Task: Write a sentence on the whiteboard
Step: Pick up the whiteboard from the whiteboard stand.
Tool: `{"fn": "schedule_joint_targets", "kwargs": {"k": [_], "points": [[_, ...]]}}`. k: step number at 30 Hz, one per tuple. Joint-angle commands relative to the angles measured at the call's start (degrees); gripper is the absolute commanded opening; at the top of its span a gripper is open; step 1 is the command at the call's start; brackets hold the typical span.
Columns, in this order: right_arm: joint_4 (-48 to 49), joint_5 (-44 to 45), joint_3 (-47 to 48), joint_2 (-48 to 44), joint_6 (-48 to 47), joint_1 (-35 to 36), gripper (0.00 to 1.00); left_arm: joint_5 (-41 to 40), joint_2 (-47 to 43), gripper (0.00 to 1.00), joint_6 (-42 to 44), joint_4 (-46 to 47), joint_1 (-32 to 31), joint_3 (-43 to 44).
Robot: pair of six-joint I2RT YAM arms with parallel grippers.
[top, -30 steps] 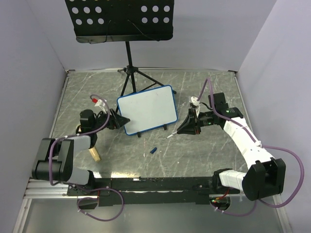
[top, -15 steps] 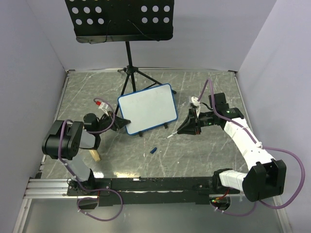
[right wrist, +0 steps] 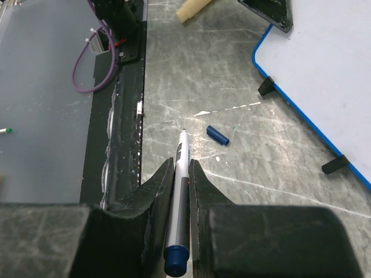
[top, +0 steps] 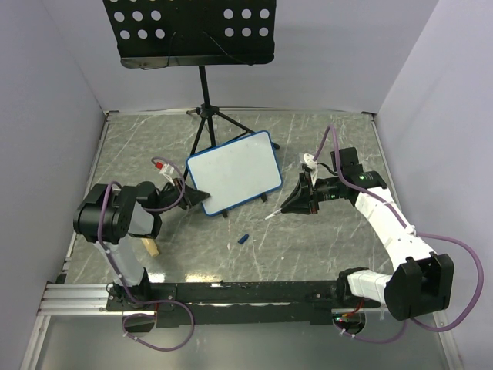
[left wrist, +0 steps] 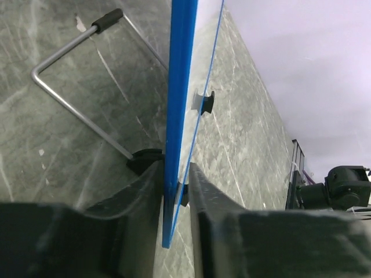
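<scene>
The whiteboard (top: 233, 171), white with a blue frame and small black feet, stands tilted at the table's middle. Its face shows no lettering in any view; the sentence is not visible. My left gripper (top: 194, 197) is shut on the board's lower left edge. In the left wrist view the blue frame (left wrist: 179, 87) runs edge-on between the gripper's (left wrist: 175, 188) jaws. My right gripper (top: 290, 206) is to the right of the board, shut on a silver marker (right wrist: 181, 191) with its tip (top: 268, 217) bare and pointing down-left. The board's corner also shows in the right wrist view (right wrist: 324, 69).
The blue marker cap (top: 243, 240) lies on the table in front of the board, also in the right wrist view (right wrist: 218, 135). A tan block (top: 150, 246) lies near the left arm. A black music stand (top: 196, 31) rises behind, its tripod legs (top: 205, 127) just behind the board.
The left arm's elbow has swung up and toward the board, and its gripper has rolled and settled on the board's left edge. The right arm and marker have not moved.
</scene>
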Motion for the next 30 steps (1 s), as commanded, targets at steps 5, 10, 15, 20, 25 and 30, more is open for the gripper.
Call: {"fn": "schedule_joint_targets", "kwargs": {"k": [5,10,15,20,25,30], "points": [[0.1,-1.6,2.2,-0.3,-2.2,0.3,0.00,1.0,4.6,0.41,-2.1,17.4,-0.3,2.3],[0.5,-1.3,2.0,-0.3,-1.8,0.3,0.00,1.3,9.7,0.39,-6.6,27.1,-1.1,2.5],[-0.2,-1.2,2.4,0.7,-2.3,0.3,0.00,0.2,11.0,0.32,-8.1,31.7,-2.3,2.8],[0.0,-1.1,2.2,0.8,-2.2,0.4,0.00,-1.1,9.9,0.34,-7.5,31.7,-2.3,3.3],[-0.1,-1.0,2.4,0.9,-2.3,0.3,0.00,-1.8,8.1,0.41,-7.7,31.8,-2.3,3.9],[-0.6,-1.0,2.5,1.2,-2.5,0.4,0.00,-2.0,7.2,0.43,-8.4,31.8,-2.3,5.1]]}}
